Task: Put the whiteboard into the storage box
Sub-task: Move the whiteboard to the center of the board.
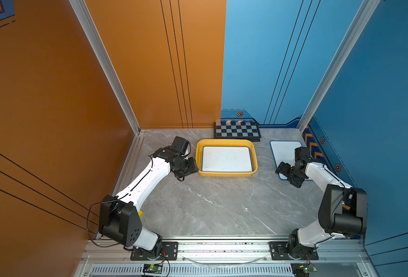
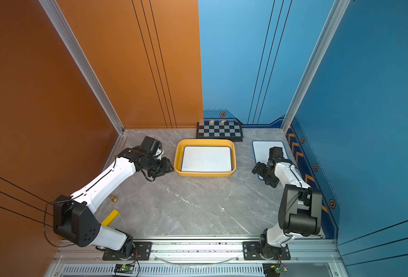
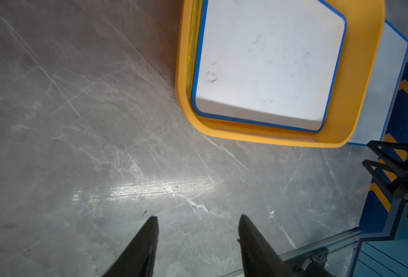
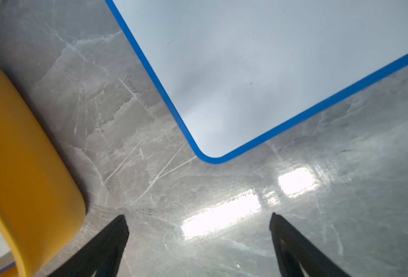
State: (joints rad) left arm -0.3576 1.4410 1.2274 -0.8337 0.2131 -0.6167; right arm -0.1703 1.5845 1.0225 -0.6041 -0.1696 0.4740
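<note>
Black right gripper (image 4: 198, 215): jaws spread wide, nothing between them, over bare table just short of the loose whiteboard's near-left corner.
Black left gripper (image 3: 198, 217): roughly half open, empty, above the table left of the storage box (image 1: 227, 142).
Loose whiteboard (image 4: 270, 72): flat on the grey table (image 1: 210, 203), far right, apart from the box, partly under the right arm.
Handling: likely light, thin and stiff, with a slick face; it lies flush, so there is little to bite on.
Where to hold: probably the blue rim at that near-left corner, once an edge is lifted.
Box contents: a second whiteboard (image 1: 225, 158) already lies inside, nearly filling it.
</note>
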